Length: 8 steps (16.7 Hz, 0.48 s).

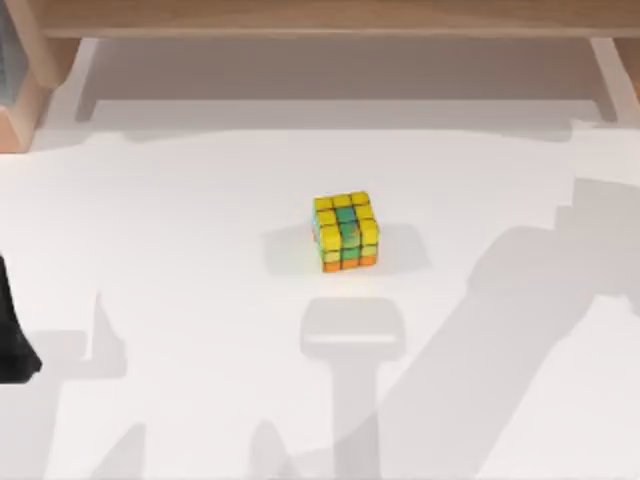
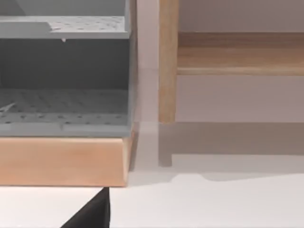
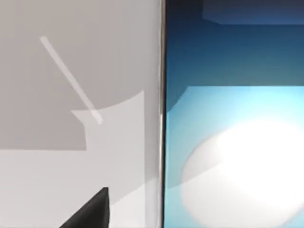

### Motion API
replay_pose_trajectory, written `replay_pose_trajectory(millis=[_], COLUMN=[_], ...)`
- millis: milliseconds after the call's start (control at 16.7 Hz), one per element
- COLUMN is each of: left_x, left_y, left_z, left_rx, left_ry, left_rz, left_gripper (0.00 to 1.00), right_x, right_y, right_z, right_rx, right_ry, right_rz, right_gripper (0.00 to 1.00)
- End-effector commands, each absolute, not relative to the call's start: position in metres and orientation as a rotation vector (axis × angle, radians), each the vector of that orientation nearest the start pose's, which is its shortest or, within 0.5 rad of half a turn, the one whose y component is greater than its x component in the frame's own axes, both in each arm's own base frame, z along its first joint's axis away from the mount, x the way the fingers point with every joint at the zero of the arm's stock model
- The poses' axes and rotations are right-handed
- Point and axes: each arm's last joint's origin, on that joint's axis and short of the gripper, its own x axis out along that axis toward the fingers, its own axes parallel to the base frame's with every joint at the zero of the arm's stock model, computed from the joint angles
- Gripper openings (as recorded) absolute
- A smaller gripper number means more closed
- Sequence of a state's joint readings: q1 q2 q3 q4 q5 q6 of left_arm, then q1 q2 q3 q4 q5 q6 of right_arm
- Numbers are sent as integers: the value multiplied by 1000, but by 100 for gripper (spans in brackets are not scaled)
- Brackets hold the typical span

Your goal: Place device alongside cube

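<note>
The cube (image 1: 346, 231) stands near the middle of the white table, with yellow tiles mixed with green and orange ones. The device (image 3: 232, 118) shows very close in the right wrist view: a glossy blue screen with a pale thin edge, lying against the white surface. A dark part of my right gripper (image 3: 90, 213) shows beside the device's edge. My left arm (image 1: 12, 340) sits at the table's far left edge, well away from the cube, and a dark part of my left gripper (image 2: 92, 213) shows in the left wrist view.
A wooden shelf frame (image 1: 330, 20) runs along the back of the table. A grey perforated rack on a wooden base (image 2: 64, 159) stands at the back left, with a wooden post (image 2: 167, 61) beside it. Arm shadows fall across the table's front and right.
</note>
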State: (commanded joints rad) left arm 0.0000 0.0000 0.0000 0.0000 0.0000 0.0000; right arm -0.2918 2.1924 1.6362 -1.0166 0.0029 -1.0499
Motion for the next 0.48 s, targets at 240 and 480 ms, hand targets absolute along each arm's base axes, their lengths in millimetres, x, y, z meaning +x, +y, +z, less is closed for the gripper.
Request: replay_pose_trajectory(millis=[240,480], left_x=[106,106], left_y=[-1,-1], left_z=[160,160], left_rx=[0,0], left_ry=[0,0], left_rz=[0,0], left_gripper=[100,100], right_x=[403,403], right_y=[-118,-118], right_z=[109,103], right_rx=[-601,-600], right_ry=[1484,1487], right_rz=[599,601], right_gripper=[100,100])
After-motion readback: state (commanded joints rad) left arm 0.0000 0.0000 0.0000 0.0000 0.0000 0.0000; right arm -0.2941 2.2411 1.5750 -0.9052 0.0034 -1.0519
